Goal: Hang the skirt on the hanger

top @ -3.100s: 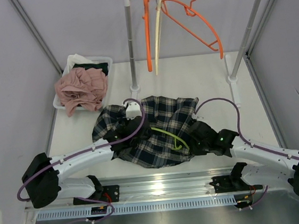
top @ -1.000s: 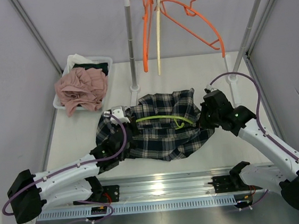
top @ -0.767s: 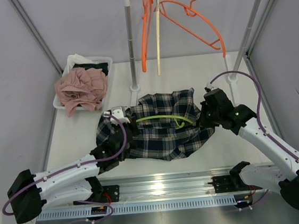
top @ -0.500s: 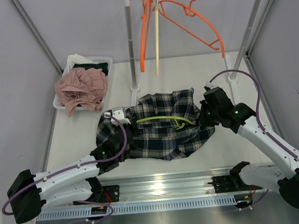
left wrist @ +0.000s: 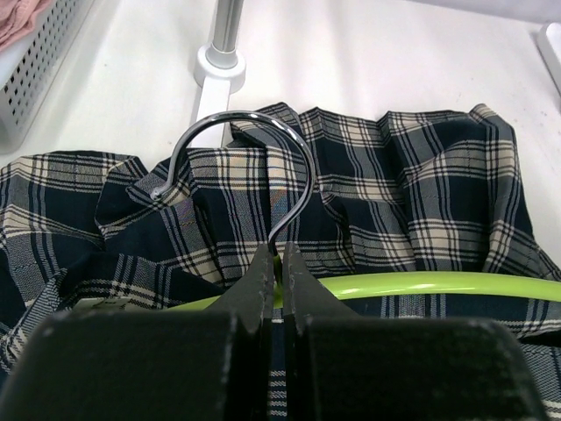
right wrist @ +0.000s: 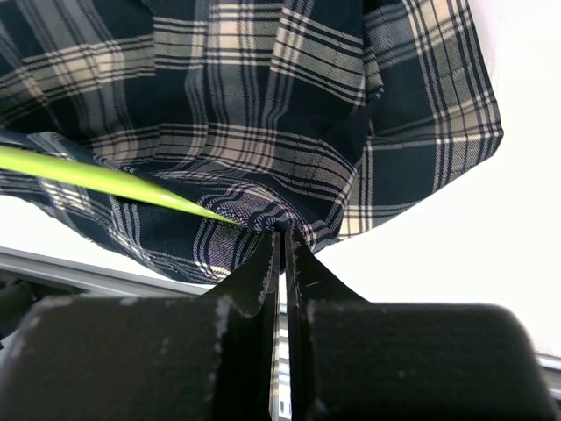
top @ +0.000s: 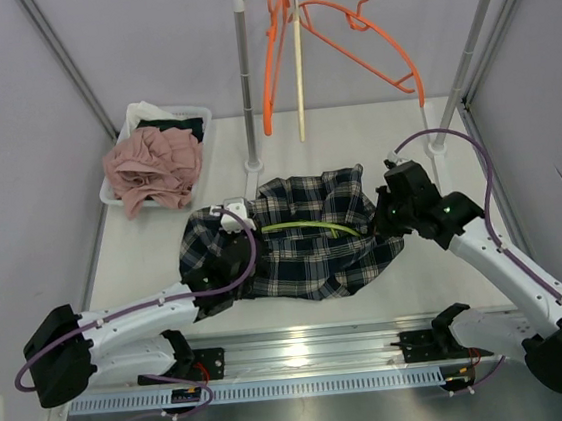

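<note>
Two closed claws, left gripper (left wrist: 280, 254) pinching lime-green plastic hanger (left wrist: 421, 285) below its steel hook (left wrist: 241, 167), plain only from its wrist, right gripper (right wrist: 280, 232) nipping navy plaid skirt (right wrist: 263, 105) edge, skirt heaped before white clothes rail (top: 244, 74)

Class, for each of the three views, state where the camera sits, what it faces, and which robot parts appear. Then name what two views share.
Top external: above and behind the bases, looking down at the table; left arm and right arm show.
Left wrist: on the left arm, facing the rack foot; left end effector pinches the green hanger at its hook.
Right wrist: on the right arm, looking down; right end effector pinches the plaid skirt.
Shared: both wrist views show green hanger and plaid skirt.
</note>
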`<state>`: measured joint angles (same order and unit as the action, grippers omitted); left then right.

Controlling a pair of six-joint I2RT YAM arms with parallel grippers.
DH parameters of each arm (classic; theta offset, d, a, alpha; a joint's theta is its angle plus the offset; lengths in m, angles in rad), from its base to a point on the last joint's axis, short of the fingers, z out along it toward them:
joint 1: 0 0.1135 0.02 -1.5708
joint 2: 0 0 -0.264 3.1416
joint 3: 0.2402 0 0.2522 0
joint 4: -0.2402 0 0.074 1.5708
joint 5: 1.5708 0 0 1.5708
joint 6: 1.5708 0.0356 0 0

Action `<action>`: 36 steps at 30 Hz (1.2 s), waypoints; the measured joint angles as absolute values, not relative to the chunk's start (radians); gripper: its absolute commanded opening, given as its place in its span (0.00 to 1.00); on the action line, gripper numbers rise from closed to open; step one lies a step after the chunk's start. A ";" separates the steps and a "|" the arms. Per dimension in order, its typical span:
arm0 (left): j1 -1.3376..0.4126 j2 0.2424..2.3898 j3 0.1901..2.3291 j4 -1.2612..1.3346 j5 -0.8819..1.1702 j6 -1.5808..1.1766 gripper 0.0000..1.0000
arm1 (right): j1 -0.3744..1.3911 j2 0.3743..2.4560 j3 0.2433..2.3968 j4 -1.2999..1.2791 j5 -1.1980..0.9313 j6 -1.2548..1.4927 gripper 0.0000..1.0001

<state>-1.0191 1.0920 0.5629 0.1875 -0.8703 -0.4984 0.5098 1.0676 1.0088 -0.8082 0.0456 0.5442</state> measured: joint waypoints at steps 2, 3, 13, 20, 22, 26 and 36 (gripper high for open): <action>-1.019 1.100 0.567 0.184 -0.870 -0.498 0.00 | 0.510 1.064 1.018 -0.809 0.042 0.543 0.00; -1.019 1.101 0.567 0.184 -0.870 -0.498 0.00 | 0.510 1.062 1.022 -0.810 0.038 0.543 0.00; -1.051 1.105 0.585 0.176 -0.851 -0.459 0.00 | 0.508 1.057 1.093 -0.823 0.012 0.540 0.00; -1.115 1.137 0.691 0.136 -0.885 -0.425 0.00 | 0.584 1.113 1.256 -0.866 0.065 0.528 0.00; -1.116 1.147 0.738 0.107 -0.892 -0.415 0.00 | 0.609 1.127 1.280 -0.870 0.082 0.524 0.00; -1.116 1.171 0.852 0.039 -0.892 -0.389 0.00 | 0.647 1.147 1.316 -0.898 0.109 0.522 0.00; -1.114 1.249 1.066 -0.082 -0.895 -0.339 0.00 | 0.685 1.219 1.570 -1.035 0.162 0.489 0.00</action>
